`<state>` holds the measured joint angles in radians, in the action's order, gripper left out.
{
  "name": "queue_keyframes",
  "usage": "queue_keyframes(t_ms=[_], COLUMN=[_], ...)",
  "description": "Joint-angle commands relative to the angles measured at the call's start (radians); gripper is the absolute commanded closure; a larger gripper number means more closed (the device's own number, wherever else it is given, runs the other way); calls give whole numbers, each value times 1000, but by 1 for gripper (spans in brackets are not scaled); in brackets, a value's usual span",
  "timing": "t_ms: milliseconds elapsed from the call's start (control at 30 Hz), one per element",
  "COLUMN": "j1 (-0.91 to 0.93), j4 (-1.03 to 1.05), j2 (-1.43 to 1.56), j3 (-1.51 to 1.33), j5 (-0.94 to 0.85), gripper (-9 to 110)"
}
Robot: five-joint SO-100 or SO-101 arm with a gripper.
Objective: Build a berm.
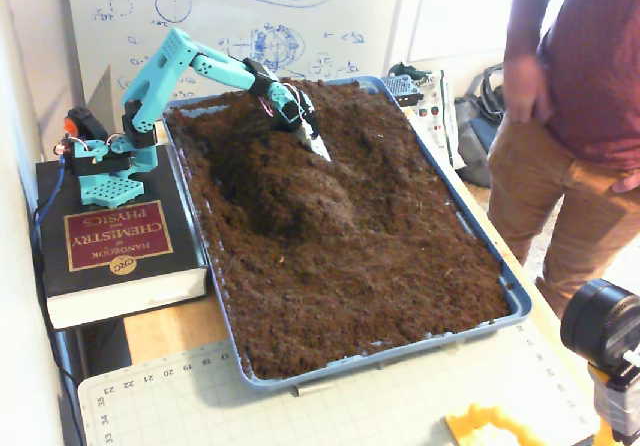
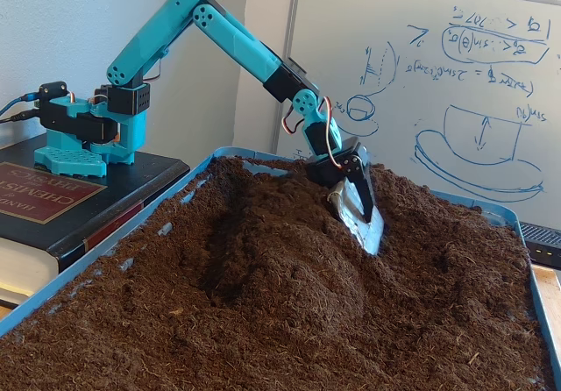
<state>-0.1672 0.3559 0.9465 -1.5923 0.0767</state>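
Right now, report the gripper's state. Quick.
Gripper: fitted with a flat silvery scoop blade, tip resting in the brown soil; no separate fingers show, so open or shut cannot be told.

Your arm stands on a book, which lies on the table just left of the tray in a fixed view. Soil fills the tray, with a mound heaped toward its left-centre. The scoop rests on the soil just behind the mound. A whiteboard stands behind the tray; a person stands to its right, and a cutting mat lies before it.
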Motion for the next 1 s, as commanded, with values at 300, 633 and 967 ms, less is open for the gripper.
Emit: queue_keyframes(t_ms=[300,633,967], j1=[67,129,187], j4=[14,14,14], j2=[433,238,-241], j3=[-9,307,853], j5=[98,229,215], gripper=[101,101,101])
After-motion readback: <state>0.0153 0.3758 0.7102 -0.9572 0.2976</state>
